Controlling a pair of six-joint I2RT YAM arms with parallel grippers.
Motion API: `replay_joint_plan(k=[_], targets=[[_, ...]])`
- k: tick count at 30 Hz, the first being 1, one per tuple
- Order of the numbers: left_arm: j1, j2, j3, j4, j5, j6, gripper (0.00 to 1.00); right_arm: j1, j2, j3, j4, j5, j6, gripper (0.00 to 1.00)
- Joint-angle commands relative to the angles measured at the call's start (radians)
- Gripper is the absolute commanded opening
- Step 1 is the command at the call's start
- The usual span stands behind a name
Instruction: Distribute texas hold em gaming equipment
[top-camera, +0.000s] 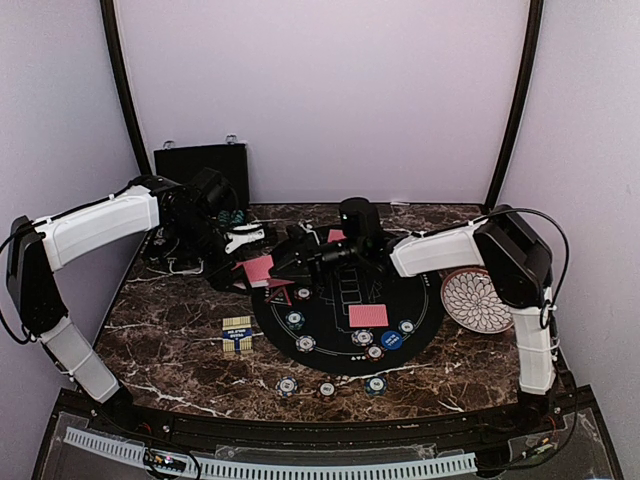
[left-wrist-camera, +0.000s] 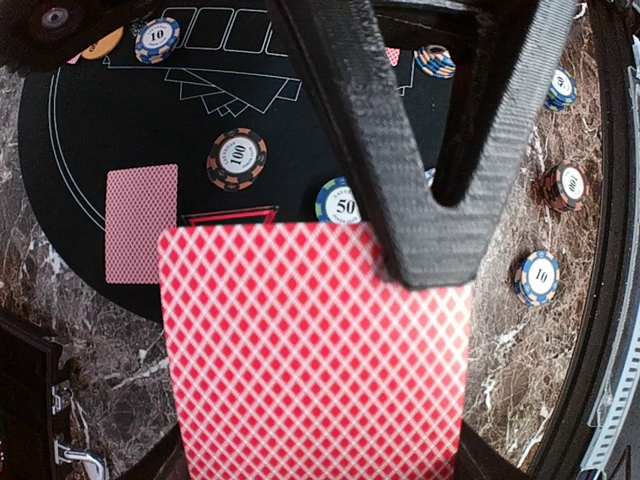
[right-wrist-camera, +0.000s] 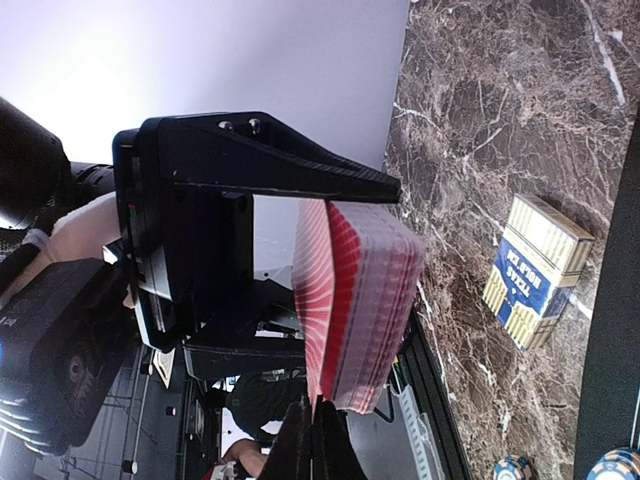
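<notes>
The deck of red-backed playing cards (left-wrist-camera: 300, 350) hangs over the edge of the round black felt mat (left-wrist-camera: 60, 130), clamped in the left gripper (left-wrist-camera: 420, 265). The right gripper (right-wrist-camera: 312, 445), fingers together, sits at its right edge. We judge dealing is in hand; next, one card must come off alone. Striped round chips (left-wrist-camera: 237, 159) read 100, 50, 10.
</notes>
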Motion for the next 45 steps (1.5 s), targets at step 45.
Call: replay_joint_plan(k=[45], targets=[[0.005,-0.061,-0.016,-0.003,-0.008,-0.005,0.0,-0.151,0.273,0.374,-0.447,0.153,-0.349,0.0]])
